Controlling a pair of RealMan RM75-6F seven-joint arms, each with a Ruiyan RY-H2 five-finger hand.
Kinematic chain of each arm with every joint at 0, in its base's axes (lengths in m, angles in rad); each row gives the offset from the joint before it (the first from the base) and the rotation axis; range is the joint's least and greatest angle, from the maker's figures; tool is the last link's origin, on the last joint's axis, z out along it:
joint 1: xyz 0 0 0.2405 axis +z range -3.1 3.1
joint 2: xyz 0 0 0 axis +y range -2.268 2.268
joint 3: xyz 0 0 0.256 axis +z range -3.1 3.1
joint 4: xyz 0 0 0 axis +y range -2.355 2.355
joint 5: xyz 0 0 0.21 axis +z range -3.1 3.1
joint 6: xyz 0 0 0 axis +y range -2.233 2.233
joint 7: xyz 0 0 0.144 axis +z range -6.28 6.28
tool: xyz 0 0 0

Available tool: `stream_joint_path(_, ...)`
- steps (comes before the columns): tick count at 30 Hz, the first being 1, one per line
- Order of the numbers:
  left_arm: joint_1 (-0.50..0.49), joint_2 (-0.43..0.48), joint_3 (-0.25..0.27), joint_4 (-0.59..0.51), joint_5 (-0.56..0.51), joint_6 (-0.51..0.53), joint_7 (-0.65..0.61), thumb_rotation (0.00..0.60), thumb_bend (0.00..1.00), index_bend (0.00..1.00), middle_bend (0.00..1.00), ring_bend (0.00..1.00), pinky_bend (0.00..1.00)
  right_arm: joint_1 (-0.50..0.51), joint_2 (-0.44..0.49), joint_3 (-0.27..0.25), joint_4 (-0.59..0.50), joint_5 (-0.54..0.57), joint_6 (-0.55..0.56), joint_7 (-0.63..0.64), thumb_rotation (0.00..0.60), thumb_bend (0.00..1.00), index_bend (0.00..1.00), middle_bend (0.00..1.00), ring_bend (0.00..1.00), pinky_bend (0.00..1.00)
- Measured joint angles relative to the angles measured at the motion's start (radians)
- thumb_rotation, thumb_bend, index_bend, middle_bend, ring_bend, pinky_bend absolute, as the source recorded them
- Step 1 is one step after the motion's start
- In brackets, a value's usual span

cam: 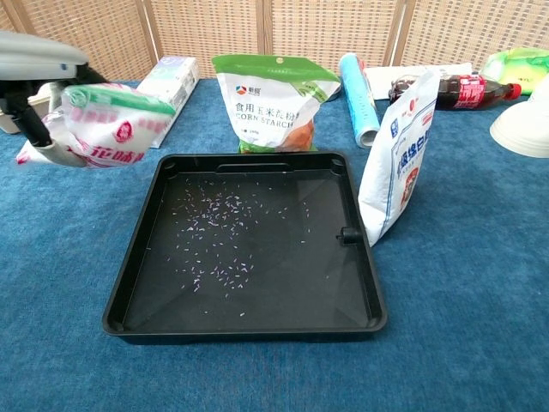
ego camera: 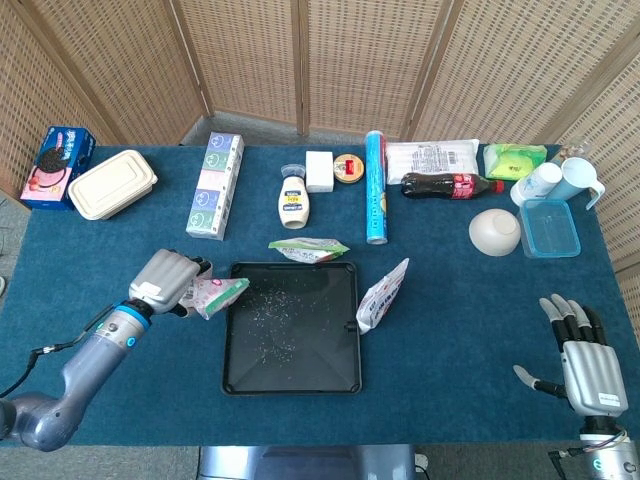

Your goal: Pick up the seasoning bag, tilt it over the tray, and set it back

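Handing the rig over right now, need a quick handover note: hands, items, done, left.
Left hand holds the seasoning bag in the air, just left of the black tray.
Right hand is open, fingers spread, near the table's right front corner, holding nothing.
Done: bag picked up and tilted; grains lie scattered in the tray.
Left: set the bag back on the table left of the tray and release.

— Surface? Blue-clothed table (ego camera: 450, 300).
— On it: black tray (ego camera: 340, 375) centre, corn starch bag (cam: 266, 99) behind, white pouch (ego camera: 383, 296) right. Far row: cola bottle (ego camera: 452, 185), mayonnaise (ego camera: 293, 201), bowl (ego camera: 494, 231).
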Motion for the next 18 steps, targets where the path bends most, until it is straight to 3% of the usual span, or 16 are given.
stream_joint_path(6, 0.113, -0.055, -0.006, 0.111, 0.13, 0.02, -0.267, 0.6, 0.63, 1.0, 0.6, 0.51, 0.43, 0.002, -0.004, -0.002, 0.002, 0.002, -0.007, -0.008, 0.466, 0.0, 0.0, 0.01, 0.04, 0.02)
stream_joint_path(11, 0.217, -0.172, -0.005, 0.269, 0.268, 0.086, -0.51, 0.6, 0.63, 1.0, 0.6, 0.51, 0.42, 0.002, -0.003, -0.001, 0.001, 0.006, -0.007, -0.006, 0.466, 0.0, 0.0, 0.01, 0.04, 0.02)
stream_joint_path(18, 0.312, -0.347, -0.029, 0.475, 0.397, 0.157, -0.667, 0.6, 0.62, 1.0, 0.6, 0.5, 0.42, 0.002, 0.003, -0.001, -0.001, 0.004, -0.007, 0.003, 0.464, 0.0, 0.0, 0.01, 0.04, 0.02)
